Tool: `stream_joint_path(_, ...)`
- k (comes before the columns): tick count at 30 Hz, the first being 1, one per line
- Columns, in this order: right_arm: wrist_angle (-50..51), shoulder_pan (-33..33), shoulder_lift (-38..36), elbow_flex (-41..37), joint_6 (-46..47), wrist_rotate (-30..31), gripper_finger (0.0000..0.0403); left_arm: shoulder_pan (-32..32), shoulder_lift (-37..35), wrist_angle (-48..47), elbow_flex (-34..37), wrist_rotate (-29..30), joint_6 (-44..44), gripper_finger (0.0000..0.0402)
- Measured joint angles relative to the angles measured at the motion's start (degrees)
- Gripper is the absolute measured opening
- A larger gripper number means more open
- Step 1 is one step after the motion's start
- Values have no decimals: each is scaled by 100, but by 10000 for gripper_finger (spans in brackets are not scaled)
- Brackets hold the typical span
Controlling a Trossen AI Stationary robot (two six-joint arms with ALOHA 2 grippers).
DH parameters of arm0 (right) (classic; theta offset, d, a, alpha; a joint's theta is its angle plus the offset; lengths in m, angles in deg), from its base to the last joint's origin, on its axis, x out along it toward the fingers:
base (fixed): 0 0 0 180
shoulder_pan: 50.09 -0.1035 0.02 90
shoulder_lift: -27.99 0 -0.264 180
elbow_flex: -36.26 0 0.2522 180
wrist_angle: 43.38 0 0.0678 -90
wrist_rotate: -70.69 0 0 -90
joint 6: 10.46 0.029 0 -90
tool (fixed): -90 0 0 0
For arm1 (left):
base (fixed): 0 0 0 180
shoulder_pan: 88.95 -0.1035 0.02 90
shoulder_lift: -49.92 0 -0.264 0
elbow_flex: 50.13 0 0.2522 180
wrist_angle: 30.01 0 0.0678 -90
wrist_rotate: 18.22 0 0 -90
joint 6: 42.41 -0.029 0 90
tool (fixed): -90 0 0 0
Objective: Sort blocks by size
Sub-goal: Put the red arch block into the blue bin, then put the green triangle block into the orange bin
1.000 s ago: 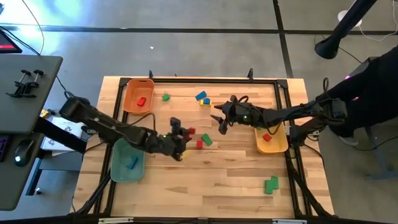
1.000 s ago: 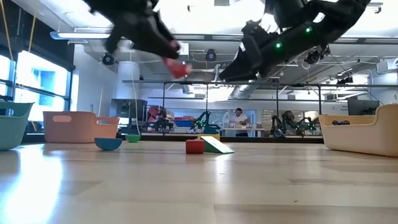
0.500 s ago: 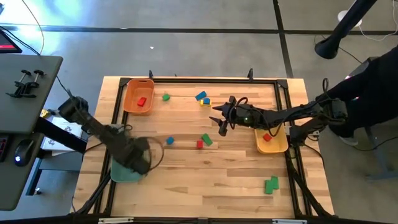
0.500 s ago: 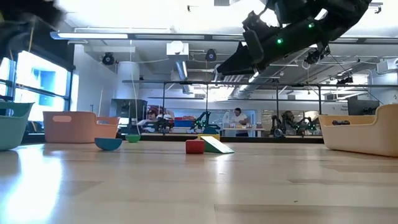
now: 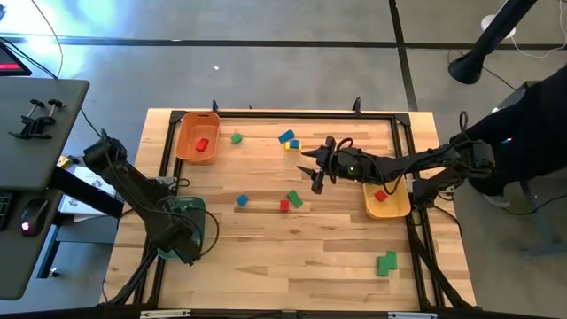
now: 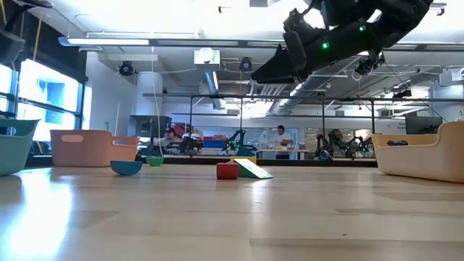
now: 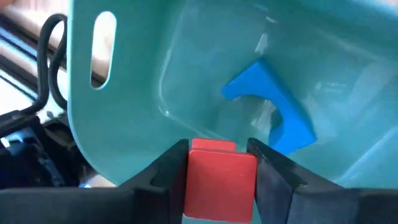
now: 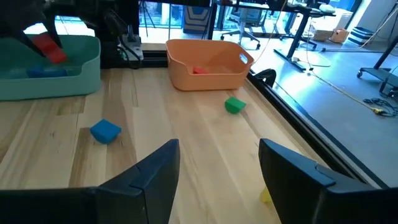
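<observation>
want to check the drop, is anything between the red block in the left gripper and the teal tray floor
Nothing visible. The left gripper holds the red block over the teal tray. A blue block lies inside, off to one side, not directly under it.

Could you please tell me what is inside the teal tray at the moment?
A blue block lies inside the teal tray; the left gripper holds a red block above it, hiding some floor.

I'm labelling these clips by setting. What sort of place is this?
Probably a robotics lab or workshop: a framed wooden table with two robot arms, exposed ceiling ducts, and more robot arms on benches with people behind.
</observation>
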Motion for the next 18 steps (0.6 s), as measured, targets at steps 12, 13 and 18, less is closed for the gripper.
stream_joint_path(12,2,0,0,0,63,-1,215,-64,2,-810,-351,-295,-159,227)
stream_joint_path(13,2,0,0,0,63,-2,215,-98,2,-1062,-524,-291,-84,229)
stream_joint_path(18,2,0,0,0,57,-2,215,-400,-135,-1118,-1474,791,-208,227)
